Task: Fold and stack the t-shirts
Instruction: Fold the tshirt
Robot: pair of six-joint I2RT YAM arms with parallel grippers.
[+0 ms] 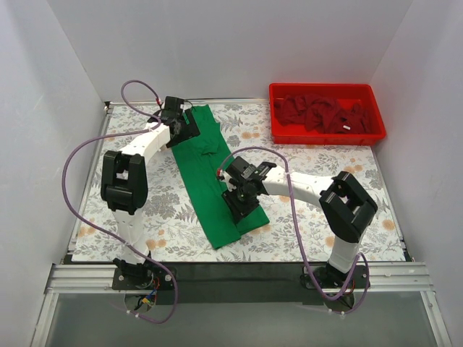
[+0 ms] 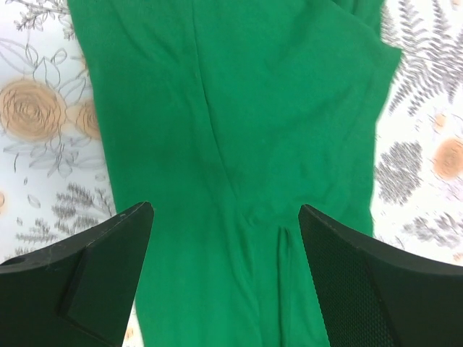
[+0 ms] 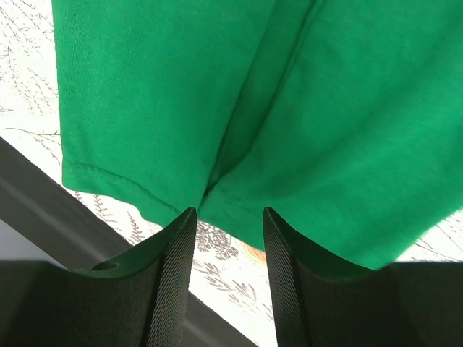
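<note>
The bright green t-shirt (image 1: 210, 173) lies folded into a long strip, slanting from the far left to the near middle of the floral table. My left gripper (image 1: 188, 132) is open over its far end; in the left wrist view the wide-apart jaws (image 2: 226, 210) frame bare green cloth (image 2: 239, 108). My right gripper (image 1: 243, 206) is open at the near hem; in the right wrist view (image 3: 229, 213) the jaws stand partly apart with the hem's edge (image 3: 325, 108) between them. Several dark red t-shirts (image 1: 325, 116) lie crumpled in the bin.
The red plastic bin (image 1: 325, 86) stands at the far right corner. The table's dark front edge (image 1: 231, 271) runs just beyond the shirt's near hem and also shows in the right wrist view (image 3: 43, 210). White walls close in both sides and the back.
</note>
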